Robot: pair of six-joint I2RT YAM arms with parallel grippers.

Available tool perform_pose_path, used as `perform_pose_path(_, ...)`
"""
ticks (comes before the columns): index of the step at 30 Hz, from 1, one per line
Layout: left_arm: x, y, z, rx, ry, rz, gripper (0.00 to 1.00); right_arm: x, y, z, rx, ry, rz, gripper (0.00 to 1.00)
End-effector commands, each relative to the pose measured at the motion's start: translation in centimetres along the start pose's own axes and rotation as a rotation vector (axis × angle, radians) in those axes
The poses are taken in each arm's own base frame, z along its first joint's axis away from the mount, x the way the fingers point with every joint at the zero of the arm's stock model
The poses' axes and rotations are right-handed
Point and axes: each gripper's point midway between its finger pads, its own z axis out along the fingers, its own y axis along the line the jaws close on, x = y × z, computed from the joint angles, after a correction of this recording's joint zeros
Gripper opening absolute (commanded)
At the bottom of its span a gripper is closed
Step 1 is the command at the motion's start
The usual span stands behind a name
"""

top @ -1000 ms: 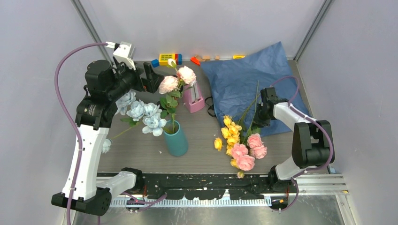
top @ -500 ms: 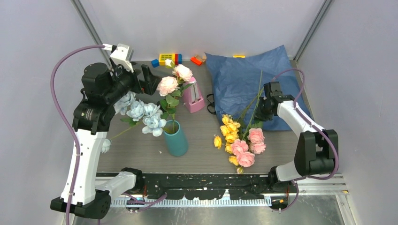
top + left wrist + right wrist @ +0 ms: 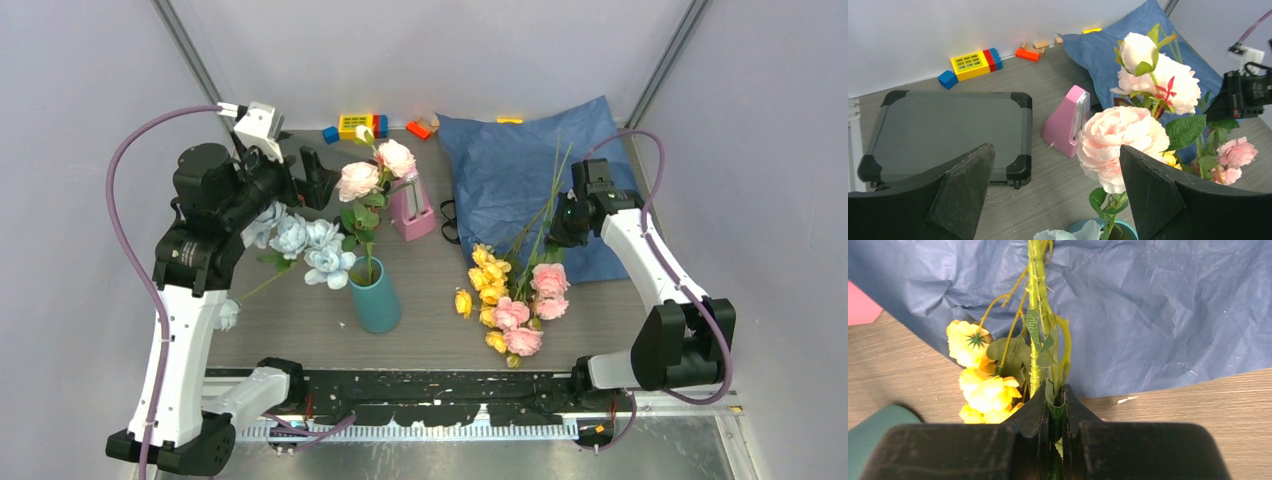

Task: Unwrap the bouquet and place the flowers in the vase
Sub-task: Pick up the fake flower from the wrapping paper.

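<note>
Vase (image 3: 375, 298) — one — holds two pink blooms (image 3: 359, 180)

In the left wrist view, the vase (image 3: 1124, 231) is cut off by the bottom edge and only part of its rim is shown. In the right wrist view, the flower stems (image 3: 1040, 315) are hidden below the pinch of the right gripper (image 3: 1055, 391), and the vase is clipped at 1 corner.

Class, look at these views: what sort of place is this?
Likely a robot test cell: plain walls enclose the table, two arms bolted at its edge, toy bricks as props.
</note>
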Motion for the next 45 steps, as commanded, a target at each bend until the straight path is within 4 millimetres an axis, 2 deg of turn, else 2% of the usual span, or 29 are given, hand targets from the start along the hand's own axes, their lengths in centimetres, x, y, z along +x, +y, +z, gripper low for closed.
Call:
perform_pose_path(1, -0.6, 0.6, -0.8, -0.034, -0.038, 0.032, 0.98, -2.2, 1.3, -4.2, -0.051, -0.087, -0.024, 0.00)
perform_pose_path(8, 0.0, 1.1, -1.1, -0.062, -0.016, 0.051, 0.98, -3.3, 1.3, -7.0, -0.029, -0.125, -0.034, 0.00)
perform_pose_path(15, 0.2, 2.4, -2.0, -0.151, -0.011, 0.049, 0.94, -6.5, 1.4, -10.6, 0.007, -0.234, -0.067, 0.00)
perform_pose_path(22, 0.5, 2.1, -2.4, -0.134, 0.002, 0.059, 0.93, -9.4, 2.8, -13.9, -0.029, -0.321, -0.094, 0.00)
perform_pose_path(26, -0.1, 1.6, -2.7, -0.116, -0.015, 0.069, 0.93, -9.6, 4.8, -15.3, -0.136, -0.334, -0.126, 0.00)
perform_pose_path(29, -0.4, 1.1, -2.7, -0.090, -0.023, 0.070, 0.93, -9.3, 5.6, -15.7, -0.181, -0.332, -0.142, 0.00)
perform_pose_path(31, -0.5, 0.8, -2.6, -0.070, -0.024, 0.069, 0.93, -8.8, 5.7, -15.3, -0.196, -0.306, -0.150, 0.00)
perform_pose_path(35, -0.3, 0.4, -2.4, -0.044, -0.021, 0.066, 0.93, -7.2, 6.0, -12.7, -0.228, -0.221, -0.150, 0.00)
perform_pose_path(40, -0.2, -0.3, -2.2, -0.006, -0.024, 0.056, 0.94, -3.6, 6.6, -7.4, -0.317, -0.075, -0.120, 0.00)
perform_pose_path(43, -0.2, -0.3, -2.0, 0.000, -0.022, 0.053, 0.93, -1.4, 6.5, -3.3, -0.344, 0.021, -0.089, 0.00)
perform_pose_path(44, -0.2, -0.3, -2.0, -0.002, -0.022, 0.053, 0.93, -1.3, 6.6, -2.4, -0.351, 0.023, -0.087, 0.00)
perform_pose_path(45, -0.4, -0.3, -2.0, -0.003, -0.024, 0.052, 0.93, -0.2, 6.1, -1.0, -0.338, 0.066, -0.076, 0.00)
